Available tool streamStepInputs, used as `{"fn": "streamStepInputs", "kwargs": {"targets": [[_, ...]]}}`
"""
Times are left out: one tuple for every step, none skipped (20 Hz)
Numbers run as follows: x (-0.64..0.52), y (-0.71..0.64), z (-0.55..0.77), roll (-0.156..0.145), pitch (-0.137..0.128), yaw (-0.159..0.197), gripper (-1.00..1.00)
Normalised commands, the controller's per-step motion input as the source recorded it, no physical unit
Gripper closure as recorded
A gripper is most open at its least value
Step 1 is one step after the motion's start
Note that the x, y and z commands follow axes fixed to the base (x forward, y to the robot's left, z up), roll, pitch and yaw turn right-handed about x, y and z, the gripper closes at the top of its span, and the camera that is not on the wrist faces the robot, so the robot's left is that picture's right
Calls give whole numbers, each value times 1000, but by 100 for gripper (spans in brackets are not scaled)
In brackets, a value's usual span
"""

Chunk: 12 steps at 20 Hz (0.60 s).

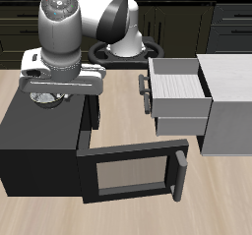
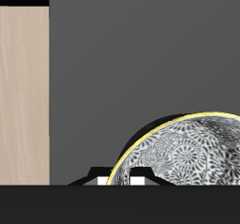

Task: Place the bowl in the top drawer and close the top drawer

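We see the table [image 1: 118,106] as pale wood with a fine lengthwise grain and a matt finish. The top drawer [image 1: 179,82] looks like smooth light grey painted board or plastic, whitish and faintly streaked inside, with a dark matt bar handle [image 1: 146,93]. The large black box [image 1: 39,141] is matt and dark, like coated metal or plastic; its door [image 1: 130,172] carries a greyish, dull glass-like pane and a dark bar. The robot arm [image 1: 74,28] has glossy white and silvery shells with soft highlights. In the wrist view, the bowl [image 2: 192,157] shows a silvery-grey surface covered in dense speckled ornament, with a thin yellowish edge.
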Motion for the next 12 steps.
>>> {"fn": "streamStepInputs", "kwargs": {"targets": [[-235,339,229,-26,-36,99,100],[-94,171,118,13,9,-73,100],[-282,409,281,37,-24,27,100],[-278,331,289,33,-25,3,100],[-121,184,267,-38,-9,-37,100],[-161,284,285,-12,-52,23,100],[-236,323,241,23,-34,9,100],[-117,289,191,-46,16,58,100],[-96,208,214,-6,-35,6,100],[-17,103,142,-22,-5,0,100],[-213,403,251,4,-15,50,100],[-136,283,203,46,-34,40,100]]}}
